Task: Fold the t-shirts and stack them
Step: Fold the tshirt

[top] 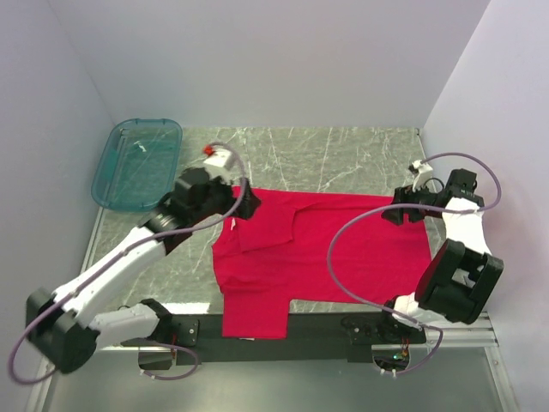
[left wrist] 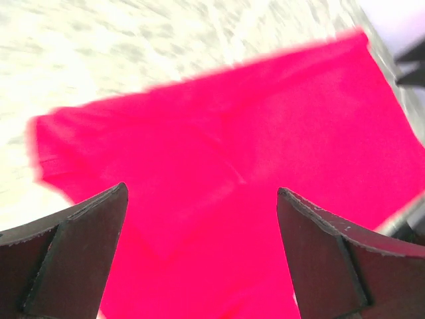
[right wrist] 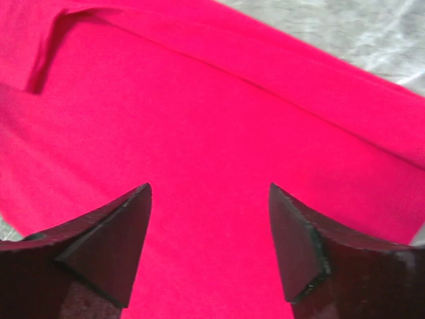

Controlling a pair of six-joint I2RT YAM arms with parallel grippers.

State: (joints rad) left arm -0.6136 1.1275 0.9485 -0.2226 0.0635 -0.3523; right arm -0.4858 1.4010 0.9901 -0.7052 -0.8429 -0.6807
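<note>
Top view: red t-shirt (top: 343, 249) lies spread on the marble-look table (top: 343, 150), toward the near side, between the two arms. One part at the lower left (top: 254, 318) reaches over the black rail (top: 317, 326) at the table's near edge. There's a folded-over flap near its far left corner (top: 266, 225). Left gripper (top: 249, 206) is at that far left corner and right gripper (top: 396, 215) is at the far right corner. Finger gap is too small to read from here on either. Teal tub (top: 137, 163) sits at the far left, apart from the shirt. A purple cable (top: 339, 249) loops over the shirt's right half.

Left wrist view: left gripper (left wrist: 202, 191) fingers (left wrist: 80, 252) stand wide apart with nothing between them. The shirt (left wrist: 252, 153) is below, with bare table (left wrist: 133, 46) beyond its far edge. The frame is blurred. A dark part shows at the right edge (left wrist: 413, 66); can't tell what it is.

Right wrist view: right gripper (right wrist: 210, 187) also stands wide with nothing gripped, and its fingers (right wrist: 106, 246) are over the shirt (right wrist: 219, 113). The tips don't touch the cloth. A long crease runs diagonally across the shirt and a folded edge (right wrist: 46, 53) shows at the upper left. A strip of table (right wrist: 345, 26) shows at the top right.
</note>
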